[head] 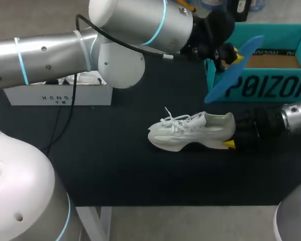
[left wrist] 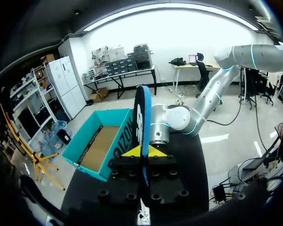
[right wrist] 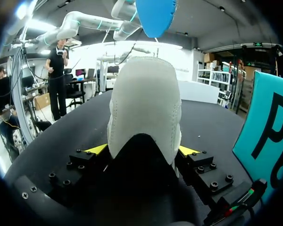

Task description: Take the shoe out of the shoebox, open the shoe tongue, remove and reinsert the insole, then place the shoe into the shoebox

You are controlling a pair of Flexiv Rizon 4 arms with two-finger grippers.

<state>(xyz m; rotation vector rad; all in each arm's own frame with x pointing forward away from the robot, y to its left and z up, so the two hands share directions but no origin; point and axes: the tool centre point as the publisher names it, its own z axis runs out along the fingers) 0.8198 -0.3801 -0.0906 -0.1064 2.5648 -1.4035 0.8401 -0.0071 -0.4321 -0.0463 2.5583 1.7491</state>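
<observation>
A white lace-up shoe [head: 190, 131] stands on its sole right of the table's middle, toe leftward, laces loose, heel clasped by the right gripper [right wrist: 142, 149]. A blue insole [head: 235, 70] hangs tilted from the left gripper [left wrist: 142, 153] beside the open teal shoebox [head: 271, 88] at the far right corner.
</observation>
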